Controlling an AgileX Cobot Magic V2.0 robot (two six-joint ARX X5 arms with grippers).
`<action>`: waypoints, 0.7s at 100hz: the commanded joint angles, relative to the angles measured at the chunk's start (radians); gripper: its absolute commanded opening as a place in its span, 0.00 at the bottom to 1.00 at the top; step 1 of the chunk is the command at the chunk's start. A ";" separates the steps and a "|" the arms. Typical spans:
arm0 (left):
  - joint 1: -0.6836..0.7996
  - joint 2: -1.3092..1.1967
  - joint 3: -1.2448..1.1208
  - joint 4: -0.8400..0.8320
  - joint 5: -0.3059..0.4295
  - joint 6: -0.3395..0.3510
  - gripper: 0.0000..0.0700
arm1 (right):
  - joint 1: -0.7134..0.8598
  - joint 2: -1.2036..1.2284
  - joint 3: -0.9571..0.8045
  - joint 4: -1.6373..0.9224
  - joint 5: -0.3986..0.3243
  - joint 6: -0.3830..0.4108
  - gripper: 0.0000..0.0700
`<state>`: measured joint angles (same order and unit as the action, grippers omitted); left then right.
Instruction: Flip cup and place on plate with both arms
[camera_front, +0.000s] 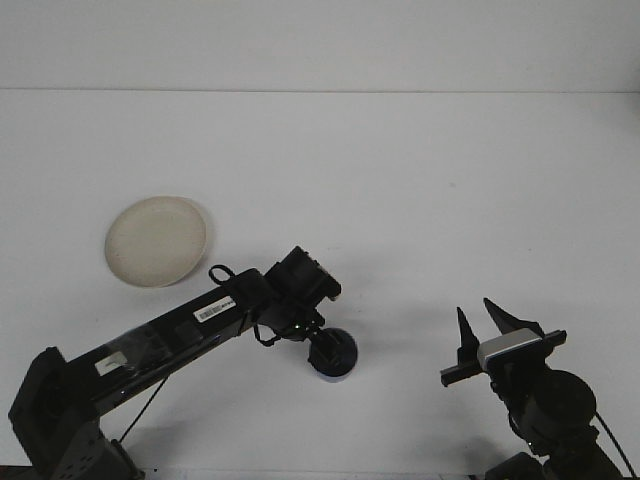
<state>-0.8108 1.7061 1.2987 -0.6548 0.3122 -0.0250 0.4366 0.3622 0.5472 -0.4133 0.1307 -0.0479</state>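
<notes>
A blue cup (340, 360) stands on the white table, low in the middle of the front view. My left gripper (325, 350) is right down over the cup's left side and hides most of it; only the cup's right edge and base show. The cream plate (157, 240) lies bare at the left, well away from the cup. At the lower right my right gripper (482, 322) stands open with nothing in it, pointing up and apart from the cup.
The long black left arm (200, 320) stretches diagonally from the lower left corner to the cup. The table's far edge (320, 91) runs across the top.
</notes>
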 joint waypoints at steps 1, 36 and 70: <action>-0.016 0.031 0.019 0.003 -0.006 -0.019 0.62 | 0.002 0.006 0.001 0.008 0.001 0.007 0.42; -0.024 0.023 0.034 -0.017 -0.064 -0.024 0.02 | 0.002 0.006 0.001 0.006 0.001 0.007 0.42; 0.155 -0.140 0.174 -0.148 -0.157 0.020 0.02 | 0.002 0.006 0.001 -0.006 0.002 0.007 0.42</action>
<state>-0.6884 1.5982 1.4265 -0.7803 0.1867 -0.0349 0.4366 0.3622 0.5468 -0.4248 0.1310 -0.0479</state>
